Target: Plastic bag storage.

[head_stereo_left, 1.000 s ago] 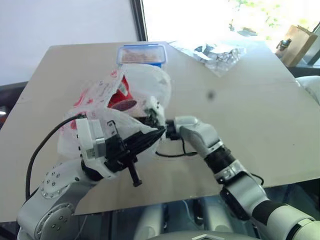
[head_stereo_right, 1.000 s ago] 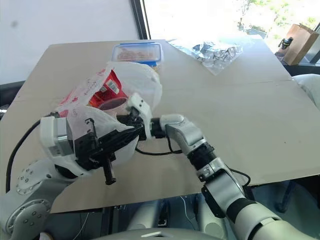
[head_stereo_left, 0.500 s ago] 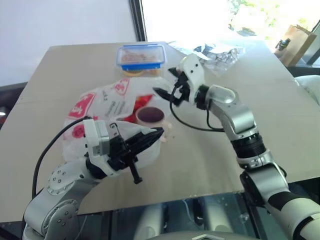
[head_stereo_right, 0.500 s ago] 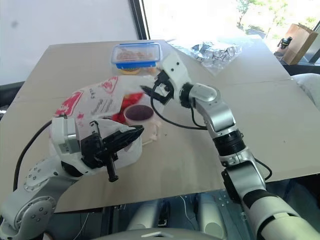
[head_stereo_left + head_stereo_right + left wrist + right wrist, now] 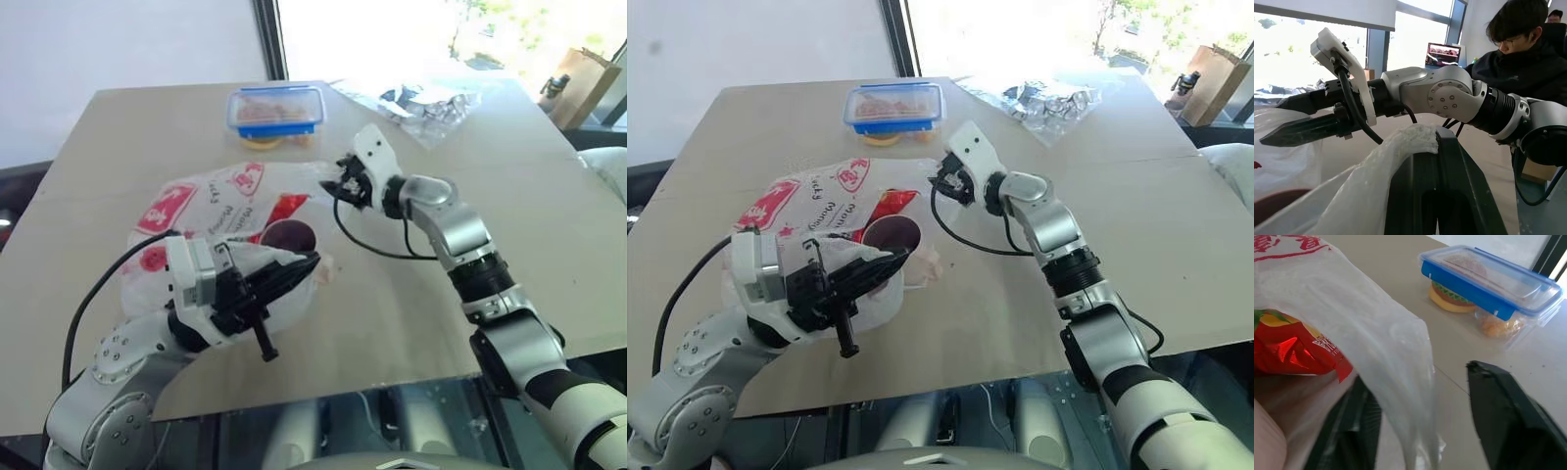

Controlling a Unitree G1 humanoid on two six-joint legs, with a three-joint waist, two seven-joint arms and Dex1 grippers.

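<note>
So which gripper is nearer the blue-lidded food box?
Right. The right gripper sits just in front of the food box; the left gripper is farther back, clamping the plastic bag.

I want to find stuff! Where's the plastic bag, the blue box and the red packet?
plastic bag point(image 5: 813, 201): right eye view, its printed top.
blue-lidded box point(image 5: 894, 107): right eye view, its lid.
red snack packet point(image 5: 1295, 350): right wrist view, its glossy front inside the bag.

The left tool is clamped tight, its arm bent low; the right tool, fingers parted, reaches forward on an extended arm.
</note>
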